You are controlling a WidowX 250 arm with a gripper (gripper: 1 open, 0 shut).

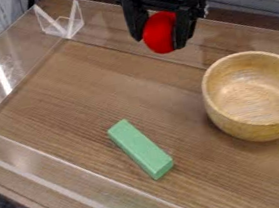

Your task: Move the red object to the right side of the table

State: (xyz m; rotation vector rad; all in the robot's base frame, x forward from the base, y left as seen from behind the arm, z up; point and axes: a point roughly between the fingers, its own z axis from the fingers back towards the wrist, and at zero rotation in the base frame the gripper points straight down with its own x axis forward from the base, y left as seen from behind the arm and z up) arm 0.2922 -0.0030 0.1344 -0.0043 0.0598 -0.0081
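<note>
The pincer [165, 25] hangs near the bench's [59, 90] far edge, jaws closed on the red object [160, 33]; it hangs above the bench. Looks like a carrying step. Next move takes the object to the right.

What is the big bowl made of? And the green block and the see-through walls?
Bowl: looks like pale wood, grain lines inside, smooth matte finish.
Green block: maybe painted wood or plastic; flat even colour, hard to tell.
Walls: clear plastic, probably acrylic; you see through them and they glint.
</note>
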